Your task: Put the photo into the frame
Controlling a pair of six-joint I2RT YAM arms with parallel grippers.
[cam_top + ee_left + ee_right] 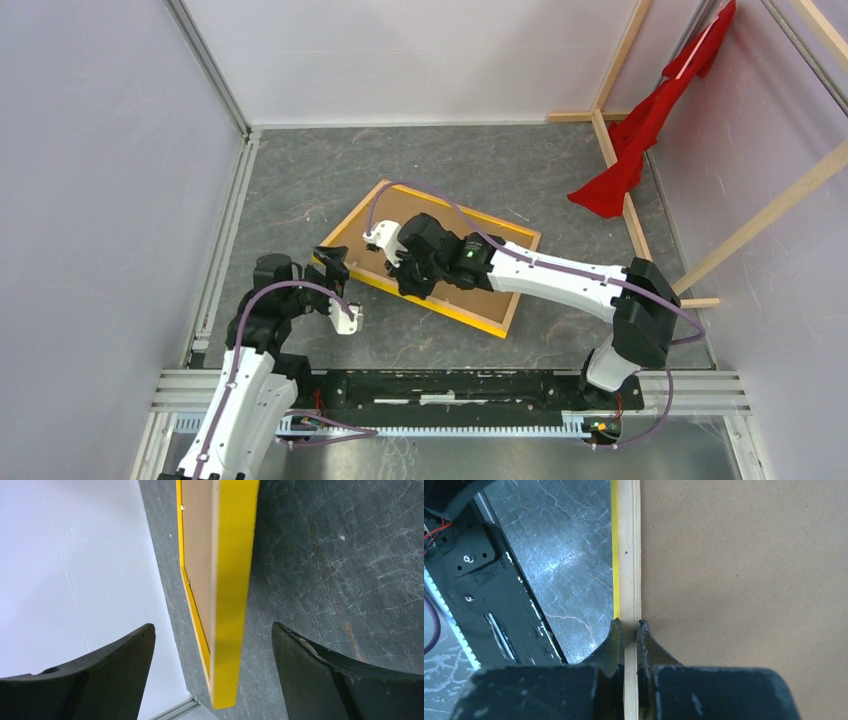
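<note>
The frame (455, 312) is held back side up, its near rail raised above the grey table, its yellow outer edge showing, with the brown backing sheet (508, 268) in it. The photo is hidden. My right gripper (400, 275) is shut on the frame's near wooden rail (629, 555); in the right wrist view the gripper (630, 625) pinches the rail beside the backing (744, 580). My left gripper (335, 265) is open at the frame's left corner. In the left wrist view the yellow corner (231, 605) stands between the spread fingers of the gripper (212, 625), touching neither.
Bare wooden beams (620, 170) with a red cloth (650, 120) stand at the back right. White walls close in the left and back, with an aluminium rail (225, 230) along the left. The black base rail (450, 385) runs along the near edge.
</note>
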